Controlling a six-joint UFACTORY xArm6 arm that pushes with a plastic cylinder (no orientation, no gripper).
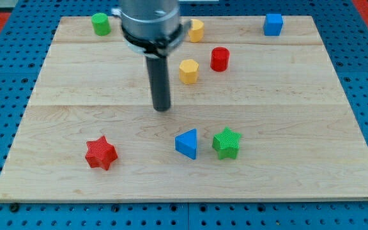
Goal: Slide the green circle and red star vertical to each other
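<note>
The green circle (100, 23) stands near the board's top left corner. The red star (100, 153) lies near the bottom left, almost straight below the green circle in the view. My tip (163, 107) moves low over the board near the middle, apart from all blocks. It is right of and above the red star, and well below and right of the green circle.
A blue triangle (187, 143) and a green star (226, 142) lie below and right of the tip. A yellow hexagon (188, 70) and a red cylinder (220, 59) sit up right. Another yellow block (197, 30) and a blue cube (273, 24) are along the top edge.
</note>
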